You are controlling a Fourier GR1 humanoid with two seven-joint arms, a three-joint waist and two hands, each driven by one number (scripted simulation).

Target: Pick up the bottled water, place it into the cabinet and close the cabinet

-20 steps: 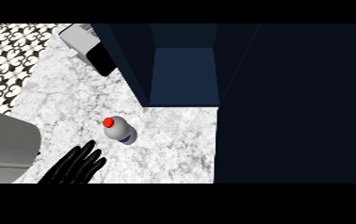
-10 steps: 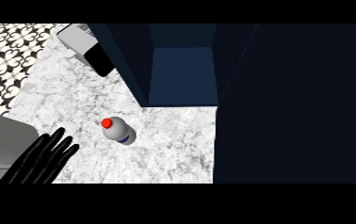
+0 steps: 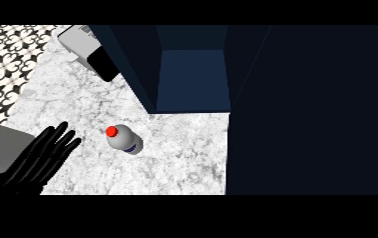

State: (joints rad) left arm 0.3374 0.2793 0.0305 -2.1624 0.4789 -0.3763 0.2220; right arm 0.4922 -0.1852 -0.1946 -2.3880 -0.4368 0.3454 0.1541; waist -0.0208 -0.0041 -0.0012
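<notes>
Water bottle [image 3: 123, 140] stands upright on the marble counter [image 3: 184, 157], red cap up, out in front of the open cabinet [image 3: 193, 79] — near its mouth but apart from it, so it is reachable from either side. Nothing holds the bottle; pick-up not yet done. Left hand [image 3: 40, 157] shows at the lower left, fingers straight and spread, palm flat, holding nothing; it sits beside the bottle with a gap between fingertips and bottle, no contact. Right hand not in view — can't say anything of it. The cabinet's blue interior is exposed and a dark panel, likely its open door [image 3: 303, 112], fills the right side; that leaves a free path from bottle into the opening. A grey and black appliance [image 3: 88, 52] lies at the upper left, well apart from the bottle. Judged stage: approach, before the grasp.
</notes>
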